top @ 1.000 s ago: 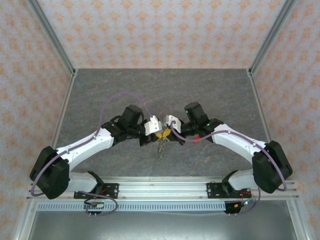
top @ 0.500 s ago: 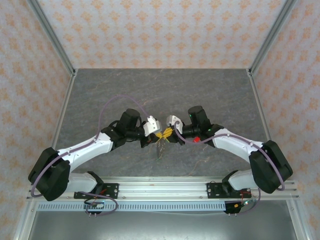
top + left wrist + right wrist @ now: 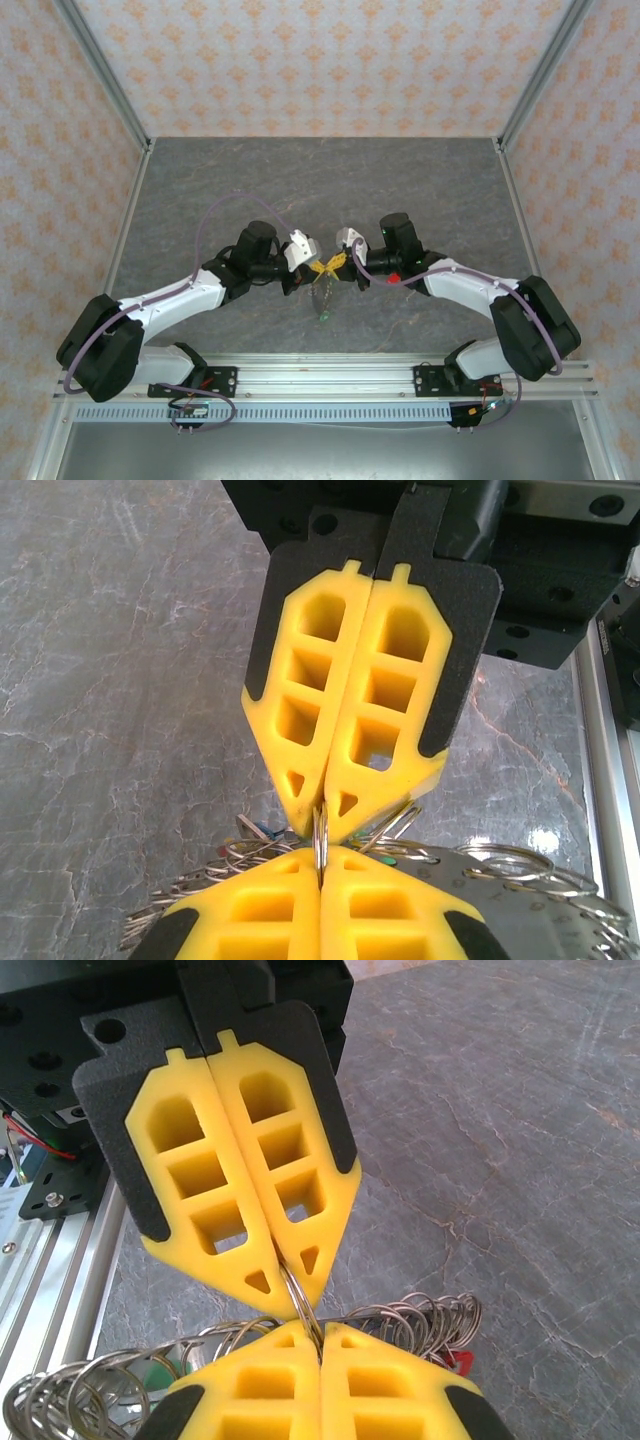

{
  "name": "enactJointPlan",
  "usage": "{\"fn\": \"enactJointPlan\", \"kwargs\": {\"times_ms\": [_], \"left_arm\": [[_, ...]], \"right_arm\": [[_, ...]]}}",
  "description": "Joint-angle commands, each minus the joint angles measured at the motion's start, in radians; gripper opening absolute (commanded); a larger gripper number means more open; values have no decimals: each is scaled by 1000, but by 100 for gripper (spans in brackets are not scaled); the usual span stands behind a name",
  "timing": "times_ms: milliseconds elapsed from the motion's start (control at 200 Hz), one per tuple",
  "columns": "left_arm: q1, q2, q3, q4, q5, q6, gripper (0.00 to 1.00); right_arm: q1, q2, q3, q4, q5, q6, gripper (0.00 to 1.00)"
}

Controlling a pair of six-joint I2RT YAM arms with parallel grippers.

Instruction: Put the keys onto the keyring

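— Above the table [image 3: 200, 200], what is held?
— Tip to tip, the left gripper [image 3: 320, 865] and right gripper [image 3: 322, 1338] are each clamped shut on one wire loop of the keyring [image 3: 322, 293]; it is hung beneath them, green key [image 3: 324, 318] lowest.

A grey bench [image 3: 200, 190] with pale, marble-like veining is shown, and light is reflected from its surface close to the near edge. An aluminium rail [image 3: 320, 372] is fixed along that near edge, and the two arm bases [image 3: 190, 365] are bolted to it. Near the middle of the near half, keys [image 3: 324, 316] are seen bunched on a wire keyring [image 3: 320, 840]. Whether the bunch's low end is rested on the surface cannot be told.
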Motion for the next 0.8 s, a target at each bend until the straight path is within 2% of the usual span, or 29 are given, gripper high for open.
{"fn": "enactJointPlan", "kwargs": {"times_ms": [0, 100, 255, 415, 556, 721, 796], "left_arm": [[-9, -33, 57, -75, 5, 81, 10], [-10, -24, 93, -190, -22, 154, 18], [-10, -11, 137, -264, -39, 201, 21], [-12, 18, 172, -284, -32, 214, 20], [-17, 36, 186, -293, -38, 220, 14], [-18, 43, 192, -333, -61, 242, 0], [-18, 33, 181, -309, -50, 227, 0]], "right_arm": [[-1, -20, 74, -104, -16, -69, 0], [3, -30, 132, -235, -18, -144, 0], [17, -32, 205, -405, 13, -241, 0], [34, -36, 238, -452, 26, -265, 0], [46, -40, 263, -479, 33, -276, 0], [50, -62, 267, -471, 32, -276, 0], [51, -70, 253, -460, 34, -270, 0]]}}
